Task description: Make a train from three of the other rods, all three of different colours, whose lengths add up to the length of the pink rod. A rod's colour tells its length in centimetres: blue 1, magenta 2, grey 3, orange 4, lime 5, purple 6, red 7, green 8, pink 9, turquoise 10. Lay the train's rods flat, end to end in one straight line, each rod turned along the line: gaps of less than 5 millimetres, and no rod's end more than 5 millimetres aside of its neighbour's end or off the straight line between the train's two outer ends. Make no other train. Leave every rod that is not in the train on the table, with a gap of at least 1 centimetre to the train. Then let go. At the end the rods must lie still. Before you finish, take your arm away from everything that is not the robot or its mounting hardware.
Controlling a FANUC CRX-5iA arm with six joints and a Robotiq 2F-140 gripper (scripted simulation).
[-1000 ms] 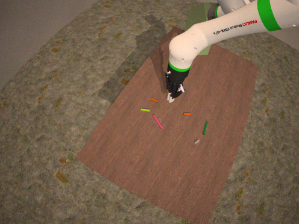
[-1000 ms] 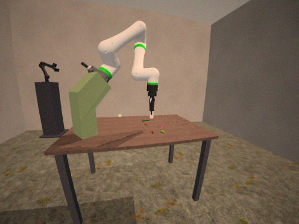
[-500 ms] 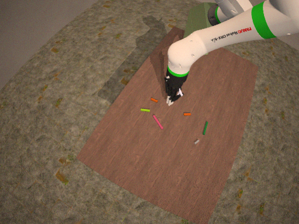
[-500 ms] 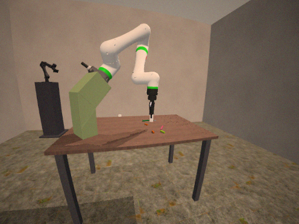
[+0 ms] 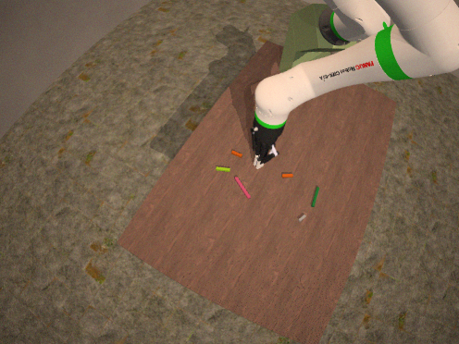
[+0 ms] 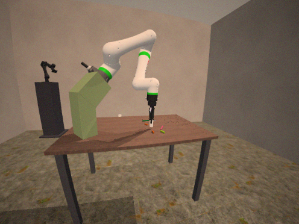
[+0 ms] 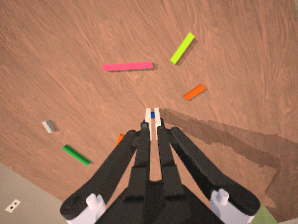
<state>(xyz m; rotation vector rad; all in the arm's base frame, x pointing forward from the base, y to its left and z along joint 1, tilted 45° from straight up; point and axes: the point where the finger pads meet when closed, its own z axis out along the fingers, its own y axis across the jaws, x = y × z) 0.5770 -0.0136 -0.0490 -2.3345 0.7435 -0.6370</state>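
The wooden table (image 5: 222, 240) (image 6: 126, 140) (image 7: 100, 30) carries everything, and the white arm (image 5: 296, 88) (image 6: 129, 45) reaches over it from the far side in the top view. Its gripper (image 5: 258, 163) (image 6: 151, 124) (image 7: 152, 114) is closed on the blue rod (image 7: 152, 115) (just a speck between the pale tips), low over the table.

Seen from above, the pink rod (image 5: 242, 187) (image 6: 161, 127) (image 7: 128, 66) lies aslant, left and near of the gripper. The green rod (image 5: 315, 196) (image 6: 146, 120) (image 7: 76, 155) is well to the right. The lime rod (image 5: 223, 168) (image 6: 163, 131) (image 7: 182, 48) lies left of the pink one, apart from it. One orange rod (image 5: 236, 153) (image 6: 152, 131) (image 7: 194, 92) is left of the gripper, the other orange rod (image 5: 287, 175) (image 6: 146, 124) (image 7: 120, 140) right. The grey rod (image 5: 302, 217) (image 7: 48, 126) sits near of the green (no train lies formed).

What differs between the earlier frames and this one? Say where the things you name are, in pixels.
The hand (image 5: 258, 165) (image 6: 151, 124) (image 7: 152, 114) has moved down towards the table (image 5: 222, 259) (image 6: 120, 132) (image 7: 60, 30). It is shut on the blue rod (image 7: 153, 115). The pink (image 5: 242, 187) (image 6: 161, 127) (image 7: 128, 66), lime (image 5: 223, 169) (image 6: 163, 131) (image 7: 182, 48), green (image 5: 316, 196) (image 6: 146, 120) (image 7: 76, 155), grey (image 5: 302, 217) (image 7: 48, 126) and orange rods (image 5: 237, 153) (image 5: 288, 175) (image 6: 152, 132) (image 6: 146, 124) (image 7: 194, 92) (image 7: 120, 140) stayed put.
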